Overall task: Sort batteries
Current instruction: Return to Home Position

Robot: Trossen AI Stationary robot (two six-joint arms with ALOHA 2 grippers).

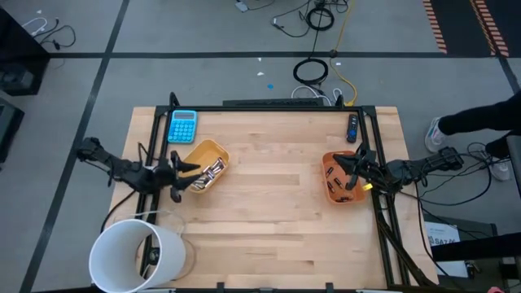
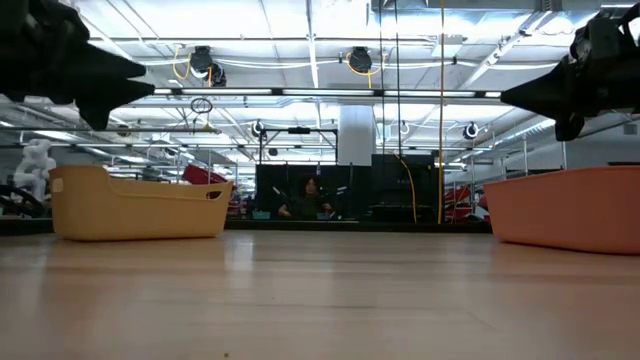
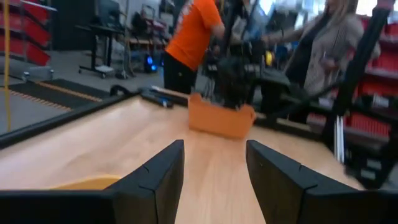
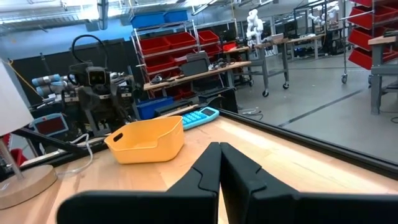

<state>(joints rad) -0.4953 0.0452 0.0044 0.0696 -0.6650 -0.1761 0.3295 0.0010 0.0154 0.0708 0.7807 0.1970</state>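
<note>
**Q:** Status?
**A:** Silvery cylindrical batteries (image 1: pixel 210 172) lie inside the yellow plastic bin (image 1: pixel 203 153). Left gripper (image 3: pixel 214 148) is partly open, up above that bin. Right gripper (image 4: pixel 219 148) is pinched closed, well apart from it.
**Q:** Risk?
**A:** If I pull the left gripper back low, it could clip the bin's rim and spill cells.

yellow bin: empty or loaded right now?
Loaded. The high view shows a heap of silvery batteries lying inside the yellow bin. How many there are cannot be told.
</note>
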